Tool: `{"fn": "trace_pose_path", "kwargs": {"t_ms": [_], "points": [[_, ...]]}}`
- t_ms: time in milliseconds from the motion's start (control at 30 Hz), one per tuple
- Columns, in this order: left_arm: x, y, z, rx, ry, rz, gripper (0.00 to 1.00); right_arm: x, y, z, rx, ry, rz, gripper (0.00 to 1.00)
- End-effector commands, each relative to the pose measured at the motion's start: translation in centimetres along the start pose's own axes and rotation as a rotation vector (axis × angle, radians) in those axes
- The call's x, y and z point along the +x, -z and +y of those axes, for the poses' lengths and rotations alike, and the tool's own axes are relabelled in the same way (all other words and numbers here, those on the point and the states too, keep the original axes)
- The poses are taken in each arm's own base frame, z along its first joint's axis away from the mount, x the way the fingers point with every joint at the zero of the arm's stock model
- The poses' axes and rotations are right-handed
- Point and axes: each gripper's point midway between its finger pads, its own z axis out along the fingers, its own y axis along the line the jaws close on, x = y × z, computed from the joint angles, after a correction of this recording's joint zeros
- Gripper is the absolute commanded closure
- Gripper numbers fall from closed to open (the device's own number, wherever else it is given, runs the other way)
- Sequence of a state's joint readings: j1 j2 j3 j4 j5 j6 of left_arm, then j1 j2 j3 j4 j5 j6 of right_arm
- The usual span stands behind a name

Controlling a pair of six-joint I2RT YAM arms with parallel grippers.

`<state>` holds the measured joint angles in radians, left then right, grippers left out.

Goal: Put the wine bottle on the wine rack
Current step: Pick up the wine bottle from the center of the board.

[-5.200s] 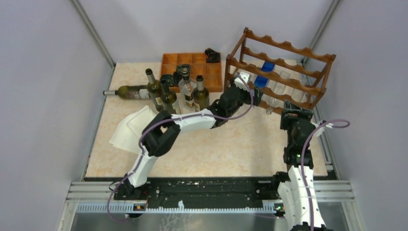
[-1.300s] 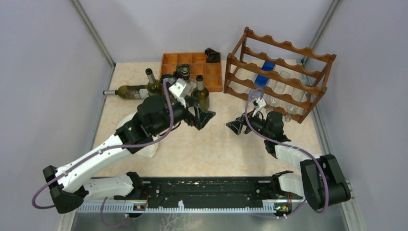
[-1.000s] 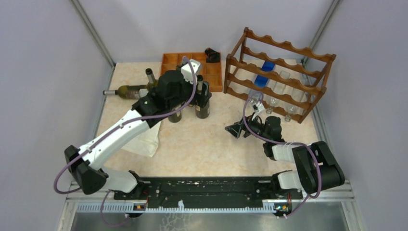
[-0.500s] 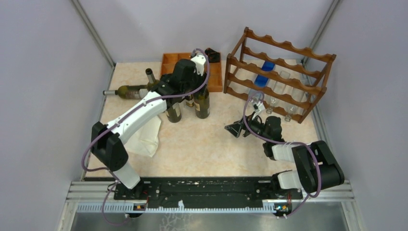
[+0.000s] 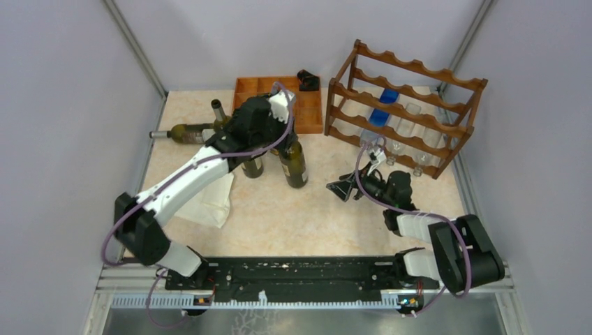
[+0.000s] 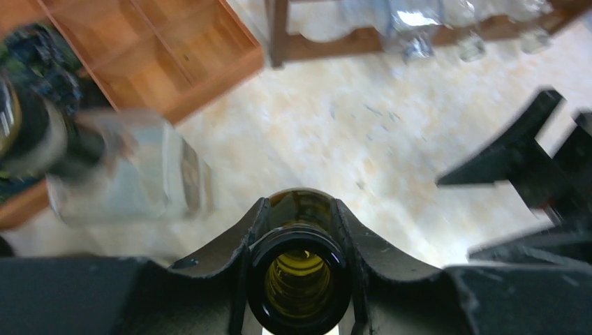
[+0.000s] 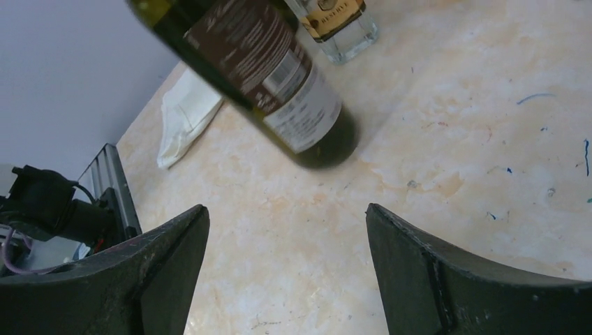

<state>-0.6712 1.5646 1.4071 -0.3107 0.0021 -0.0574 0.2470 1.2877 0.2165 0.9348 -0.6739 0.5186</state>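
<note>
Left gripper (image 6: 299, 209) of mine was clamped on the neck of the wine bottle (image 5: 294, 167), tilted, left of the wine rack (image 5: 408, 115); my right gripper (image 7: 286, 209) stood spread before that rack.

Four dark wine bottles stand or lie on the surface (image 5: 314, 216): one lying bottle (image 5: 185, 132) at nine o'clock, two standing bottles (image 5: 218, 110) (image 5: 253, 167) at ten o'clock, one tilted bottle (image 5: 294, 166) near the middle. One clear bottle (image 7: 342, 31). One wine rack (image 5: 419, 68) at two o'clock, holding two blue patches (image 5: 388, 96); its clear glassware cannot be counted. One compartment tray (image 5: 311, 118) at twelve o'clock. One white cloth (image 5: 206, 202) at eight o'clock. Two end effectors (image 6: 299, 209) (image 7: 285, 209).
</note>
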Motion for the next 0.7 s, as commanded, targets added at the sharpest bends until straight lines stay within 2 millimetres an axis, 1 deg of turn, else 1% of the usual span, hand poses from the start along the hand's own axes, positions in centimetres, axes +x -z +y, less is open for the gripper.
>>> {"fn": "trace_pose_path", "kwargs": {"t_ms": [0,33,100,167,200,233,300,433,533,667], "points": [[-4.0,7.2,-3.7,0.194,0.104,-0.228,1.00,-2.3,1.0,3.1,-0.101,0.148,-0.095,0.18],[-3.7,8.4,-4.0,0.214,0.130,-0.249,1.00,-2.7,1.3,3.7,-0.118,0.170,-0.121,0.18],[-2.3,10.5,-4.3,0.240,0.202,-0.283,1.00,-3.5,2.1,5.1,-0.158,0.210,-0.172,0.18],[-1.6,12.5,-4.6,0.276,0.270,-0.349,1.00,-4.0,2.5,6.3,-0.190,0.230,-0.193,0.18],[-0.5,13.5,-4.6,0.288,0.306,-0.375,1.00,-3.8,2.6,6.9,-0.201,0.231,-0.180,0.18],[0.1,14.3,-4.7,0.302,0.343,-0.398,1.00,-3.6,2.5,7.3,-0.207,0.238,-0.165,0.18],[1.5,15.3,-4.6,0.316,0.414,-0.434,1.00,-3.4,2.2,8.2,-0.217,0.264,-0.130,0.18],[4.1,16.2,-4.0,0.333,0.535,-0.496,1.00,-3.0,2.0,10.3,-0.245,0.362,-0.080,0.17],[5.2,16.7,-3.7,0.342,0.598,-0.536,1.00,-3.3,2.3,11.4,-0.259,0.409,-0.102,0.16],[6.5,16.6,-3.1,0.326,0.648,-0.548,1.00,-2.6,2.4,12.3,-0.291,0.469,-0.119,0.16]]}}
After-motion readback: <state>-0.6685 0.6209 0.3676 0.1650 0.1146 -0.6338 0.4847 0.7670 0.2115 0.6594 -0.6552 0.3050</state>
